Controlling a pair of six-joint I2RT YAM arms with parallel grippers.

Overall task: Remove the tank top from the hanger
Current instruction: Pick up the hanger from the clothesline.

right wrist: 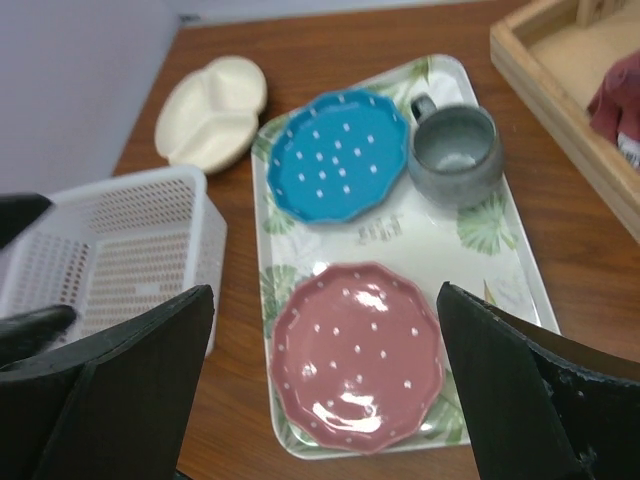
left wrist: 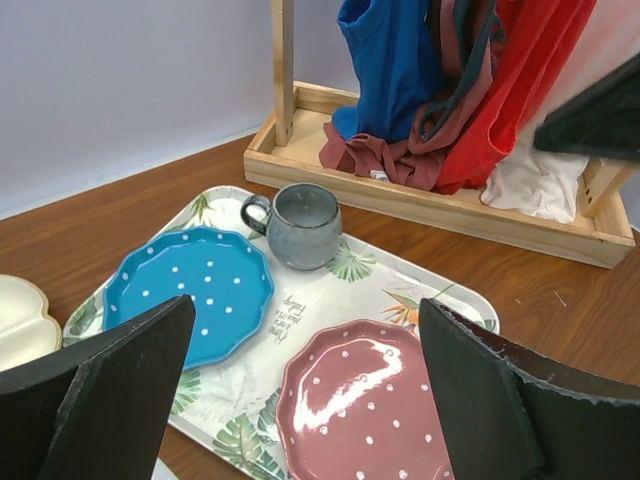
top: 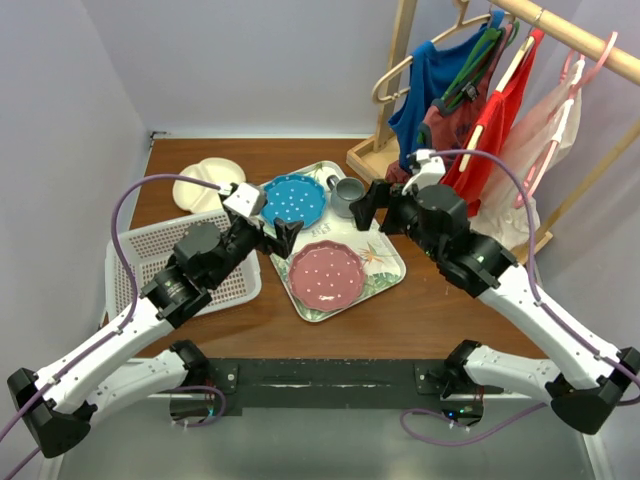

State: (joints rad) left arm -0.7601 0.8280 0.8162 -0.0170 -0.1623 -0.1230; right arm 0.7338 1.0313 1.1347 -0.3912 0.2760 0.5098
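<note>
2 claws hang above the tray: left claw and right claw gape wide, holding nothing. It carries a scalloped, dotted blue plate, a pink plate and a grey mug. Right of the tray, a blue tank top and a red tank top hang on the wooden rack. A perforated white basket sits left of the tray.

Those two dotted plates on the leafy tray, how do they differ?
The blue plate sits at the tray's far end, beside the grey mug; the pink plate sits at the near end. The pink plate shows a bright glare; the blue plate hardly any. Both are scalloped, white-dotted and empty.
</note>
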